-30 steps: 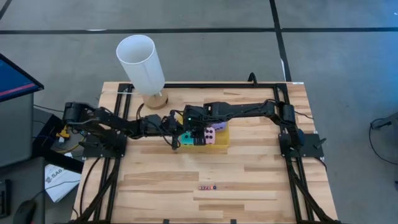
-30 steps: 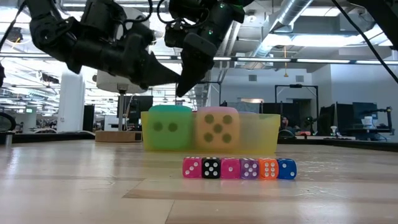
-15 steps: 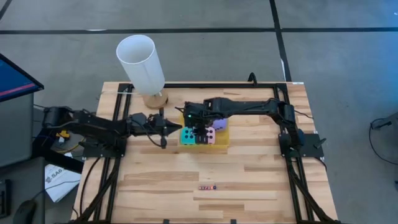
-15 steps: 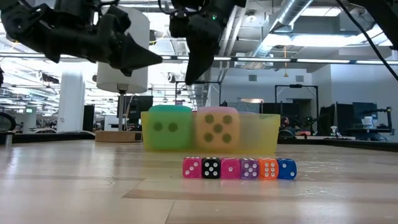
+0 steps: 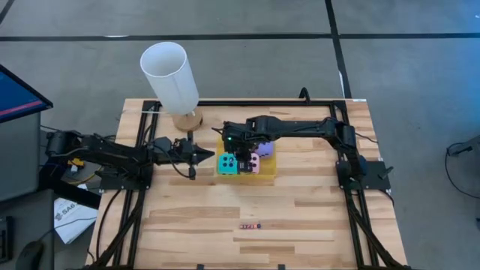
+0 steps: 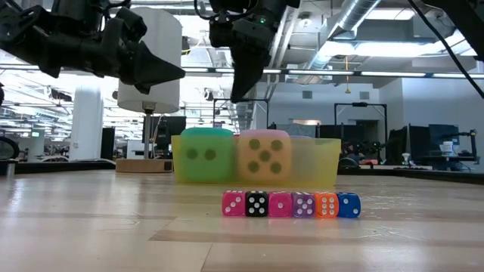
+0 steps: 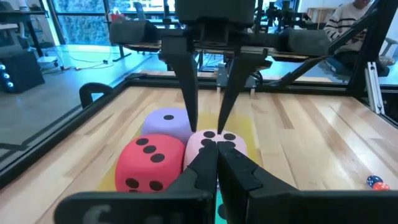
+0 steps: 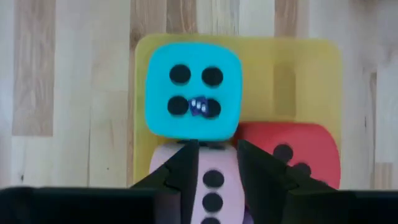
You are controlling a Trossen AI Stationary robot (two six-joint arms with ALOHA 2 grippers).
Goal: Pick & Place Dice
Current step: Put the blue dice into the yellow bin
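I see a yellow tray (image 5: 267,174) near the middle of the wooden table (image 5: 300,217), and all four dice sit inside it. The cyan die (image 5: 227,163) and the pink die (image 5: 254,165) are on the side facing the row of tiny dice (image 5: 250,226); the purple die (image 5: 262,150) and the red die (image 7: 149,163) are behind them, touching.

My right gripper (image 5: 241,147) hangs above the tray, its fingers pointing down over the dice. They stand a little apart and hold nothing. My left gripper (image 5: 196,156) is in the air just beside the tray on the cyan side, lying almost level and aimed at it. Its fingers (image 7: 205,163) are closed together with nothing between them.

On the table I also see a white tube (image 5: 169,75) standing on a round wooden base (image 5: 187,120), behind the left arm. Beyond the table is a large hall with desks, and one person (image 7: 357,18) sits there in a striped top.
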